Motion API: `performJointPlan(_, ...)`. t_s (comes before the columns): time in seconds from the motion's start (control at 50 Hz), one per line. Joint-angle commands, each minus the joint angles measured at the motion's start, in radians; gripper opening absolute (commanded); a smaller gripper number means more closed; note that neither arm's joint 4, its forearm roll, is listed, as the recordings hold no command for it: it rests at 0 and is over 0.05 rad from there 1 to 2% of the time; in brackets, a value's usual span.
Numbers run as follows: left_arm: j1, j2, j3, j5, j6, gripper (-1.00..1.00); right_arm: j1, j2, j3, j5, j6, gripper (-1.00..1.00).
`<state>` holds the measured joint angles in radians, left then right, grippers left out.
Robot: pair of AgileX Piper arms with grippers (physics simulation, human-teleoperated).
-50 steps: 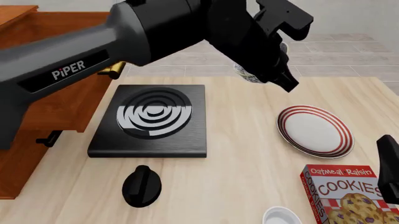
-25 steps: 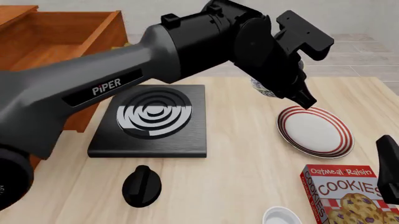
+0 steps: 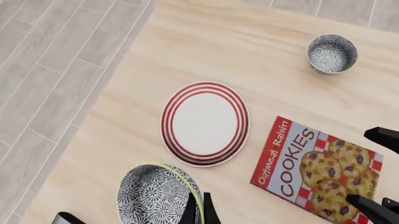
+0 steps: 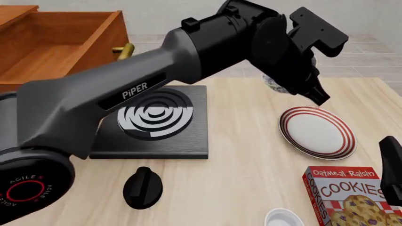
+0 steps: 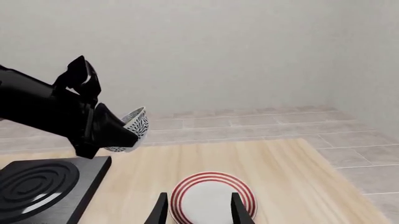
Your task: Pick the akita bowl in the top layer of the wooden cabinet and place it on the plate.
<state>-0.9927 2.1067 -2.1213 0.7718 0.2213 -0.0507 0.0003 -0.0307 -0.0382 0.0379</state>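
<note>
Small round akita bowl with black-and-white patterned outside [image 5: 128, 130], pinched at its rim between the left gripper's [image 3: 198, 211] fingers, tilted, held in the air above the table. Just beyond those fingertips, round white plate with red concentric rings [image 4: 317, 131], bare. Right gripper [image 5: 198, 209] low, fingers spread, near a cardboard cookie box [image 4: 351, 195].

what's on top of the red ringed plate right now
Nothing rests on the plate: all three views show its white centre bare. The akita bowl hangs in the air, gripped by the left gripper, off to one side. The plate's underside against the table is hidden.
</note>
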Motion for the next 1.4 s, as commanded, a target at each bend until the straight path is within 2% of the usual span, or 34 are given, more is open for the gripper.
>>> performJointPlan(0.02, -0.002, 0.022, -0.029, -0.03, 0.032, -1.0, -0.001, 0.0, 0.002, -0.002, 0.005, 1.0)
performJointPlan(0.04, 0.003, -0.001, 0.013, -0.066, 0.065, -1.0, -0.001, 0.0, 0.002, -0.002, 0.005, 1.0)
performJointPlan(0.08, -0.02, 0.034, -0.045, -0.019, 0.017, -1.0, -0.001, 0.0, 0.003, -0.002, 0.006, 1.0)
performJointPlan(0.24, -0.014, 0.06, -0.069, -0.032, 0.028, -1.0, -0.002, 0.0, 0.002, -0.002, 0.01, 1.0)
performJointPlan(0.38, -0.021, 0.081, -0.052, -0.057, 0.025, -1.0, -0.002, 0.0, 0.004, -0.002, 0.014, 1.0)
performJointPlan(0.8, -0.039, 0.155, -0.174, -0.035, 0.018, -1.0, -0.007, 0.0, 0.003, -0.003, 0.02, 1.0)
performJointPlan(0.86, -0.039, 0.172, -0.21, -0.016, 0.01, -1.0, -0.006, 0.0, 0.003, -0.002, 0.018, 1.0)
performJointPlan(0.9, -0.04, 0.201, -0.288, 0.029, -0.033, -1.0, -0.006, 0.0, 0.003, -0.002, 0.018, 1.0)
performJointPlan(0.92, -0.04, 0.208, -0.3, 0.035, -0.022, -1.0, -0.006, 0.0, 0.003, -0.002, 0.018, 1.0)
performJointPlan(1.02, -0.036, 0.257, -0.392, 0.074, -0.05, -1.0, -0.005, 0.0, 0.002, -0.002, 0.016, 1.0)
performJointPlan(1.14, -0.031, 0.264, -0.386, 0.053, -0.064, -1.0, -0.005, 0.0, 0.001, -0.001, 0.017, 1.0)
performJointPlan(1.24, -0.025, 0.23, -0.296, -0.026, -0.047, -1.0, -0.006, 0.0, 0.002, -0.002, 0.02, 1.0)
performJointPlan(1.34, -0.027, 0.241, -0.336, -0.023, -0.078, -1.0, -0.008, 0.0, 0.003, -0.003, 0.023, 1.0)
performJointPlan(1.4, -0.032, 0.222, -0.308, -0.052, -0.084, -1.0, -0.009, 0.0, 0.003, -0.004, 0.025, 1.0)
